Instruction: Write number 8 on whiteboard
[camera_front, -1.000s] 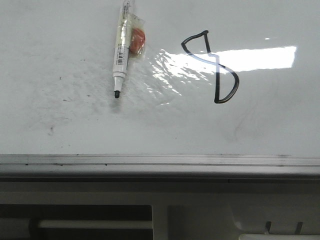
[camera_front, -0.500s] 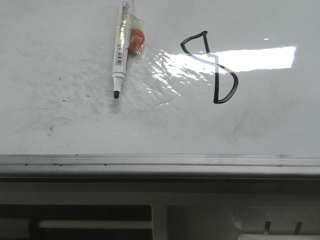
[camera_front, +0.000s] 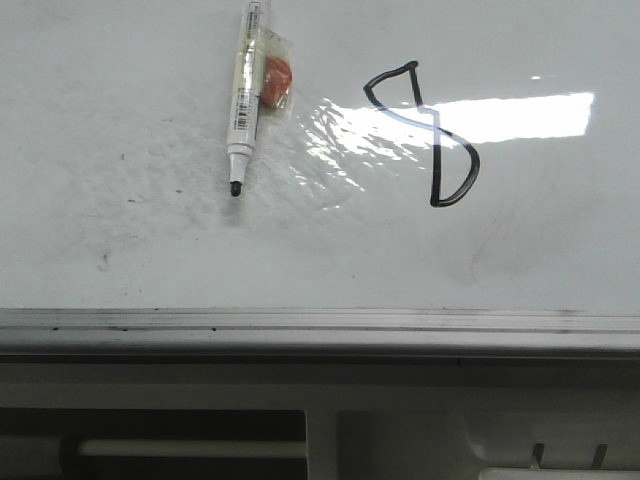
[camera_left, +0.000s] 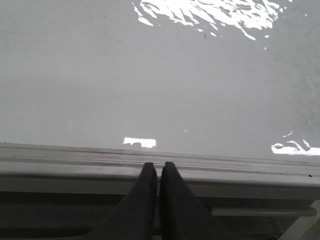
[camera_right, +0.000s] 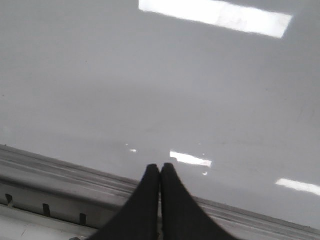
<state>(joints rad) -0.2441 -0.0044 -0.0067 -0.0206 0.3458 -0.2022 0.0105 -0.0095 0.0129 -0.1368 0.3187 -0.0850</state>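
The number 8 (camera_front: 430, 130) is drawn in thin black line on the whiteboard (camera_front: 120, 230), right of centre in the front view, with a triangular upper loop and a D-shaped lower loop. A white marker (camera_front: 243, 95) lies uncapped on the board to its left, tip toward the near rail. Neither gripper shows in the front view. My left gripper (camera_left: 159, 166) is shut and empty over the board's near rail (camera_left: 75, 165). My right gripper (camera_right: 160, 167) is shut and empty at the rail (camera_right: 60, 175); only bare whiteboard (camera_right: 150, 80) lies beyond it.
A small clear packet with an orange piece (camera_front: 274, 82) lies against the marker. The silver-grey rail (camera_front: 320, 322) runs along the board's near edge. Below it is beige furniture with slots (camera_front: 200, 440). Light glare (camera_front: 500, 118) crosses the figure.
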